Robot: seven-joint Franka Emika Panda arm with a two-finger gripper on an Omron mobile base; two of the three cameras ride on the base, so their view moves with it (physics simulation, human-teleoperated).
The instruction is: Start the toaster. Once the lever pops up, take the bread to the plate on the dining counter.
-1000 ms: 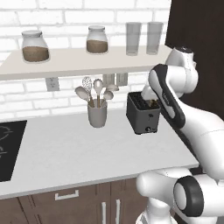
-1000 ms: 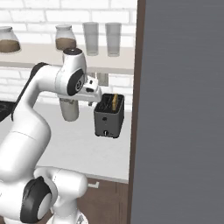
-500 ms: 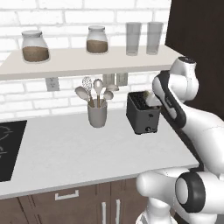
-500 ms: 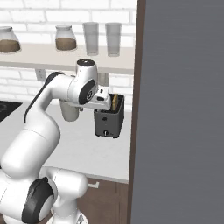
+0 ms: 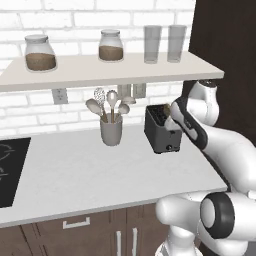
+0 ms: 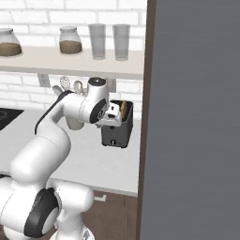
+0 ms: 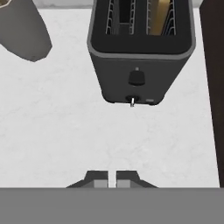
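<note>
The dark grey toaster [image 7: 140,52] stands on the pale worktop by the brick wall, also seen as the toaster [image 5: 161,131] and the toaster [image 6: 117,132]. A tan slice of bread [image 7: 159,15] stands upright in its right-hand slot, sunk between the wires; the bread [image 6: 123,108] peeks above the top. A dark lever tab [image 7: 136,78] and a small knob [image 7: 132,100] sit on the face turned toward me. My gripper [image 7: 111,178] hovers above the worktop in front of that face, shut with nothing between its fingers. The plate and the dining counter are out of view.
A grey utensil cup [image 5: 111,132] with spoons stands left of the toaster. A shelf [image 5: 110,67] with jars and glasses hangs above. A tall dark panel [image 6: 197,117] rises right beside the toaster. A black cooktop [image 5: 10,170] lies far left.
The jaws have closed from wide open to shut. The arm's upper joint has sunk lower in the left base view, and the hand has drawn back toward the toaster's front face.
</note>
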